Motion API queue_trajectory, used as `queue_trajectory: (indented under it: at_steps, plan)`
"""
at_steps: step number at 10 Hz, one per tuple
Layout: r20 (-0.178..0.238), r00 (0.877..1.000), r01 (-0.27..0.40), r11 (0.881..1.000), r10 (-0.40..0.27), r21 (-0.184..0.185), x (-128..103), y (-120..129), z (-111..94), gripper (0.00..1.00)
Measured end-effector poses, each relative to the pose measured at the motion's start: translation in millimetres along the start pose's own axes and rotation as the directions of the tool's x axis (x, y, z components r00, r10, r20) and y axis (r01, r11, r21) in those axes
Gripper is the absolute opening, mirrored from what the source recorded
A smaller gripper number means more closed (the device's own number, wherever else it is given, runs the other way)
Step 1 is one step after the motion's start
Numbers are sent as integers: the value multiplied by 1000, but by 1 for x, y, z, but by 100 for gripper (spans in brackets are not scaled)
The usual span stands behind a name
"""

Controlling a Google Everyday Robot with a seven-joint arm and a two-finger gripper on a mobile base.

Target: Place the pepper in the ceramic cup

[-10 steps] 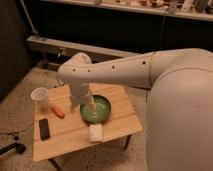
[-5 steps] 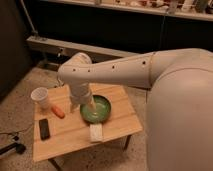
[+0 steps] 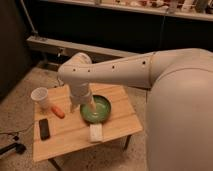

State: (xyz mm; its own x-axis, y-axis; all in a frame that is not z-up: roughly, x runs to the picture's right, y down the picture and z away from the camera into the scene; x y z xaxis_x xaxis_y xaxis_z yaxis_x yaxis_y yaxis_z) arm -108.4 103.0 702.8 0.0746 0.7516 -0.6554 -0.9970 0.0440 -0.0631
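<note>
The orange-red pepper lies on the wooden table, just right of the white ceramic cup, which stands upright at the table's back left corner. My gripper hangs down from the pale arm at the left rim of the green bowl. It is a short way right of the pepper and holds nothing that I can see. Pepper and cup are close together but apart.
A flat black rectangular device lies near the table's front left. A small white block sits in front of the bowl. My arm and body fill the right side of the view. Dark cabinets stand behind the table.
</note>
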Motion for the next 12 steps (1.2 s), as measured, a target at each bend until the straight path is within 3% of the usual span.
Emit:
queue_trajectory:
  at_steps: [3, 5, 7, 8, 10, 11, 12]
  plan:
    - [1, 1000, -1, 1000, 1, -2, 0, 0, 0, 65]
    - [26, 1000, 15, 999, -15, -28, -5, 8, -2, 65]
    - [86, 990, 121, 991, -116, -58, -11, 33, -3, 65]
    - [110, 976, 196, 979, -189, -62, -12, 47, -1, 65]
    - [144, 931, 341, 940, -335, -24, -13, 71, 5, 65]
    - [147, 925, 357, 934, -351, -16, -13, 73, 6, 65]
    - [152, 848, 497, 862, -507, 100, -22, 105, 12, 65]
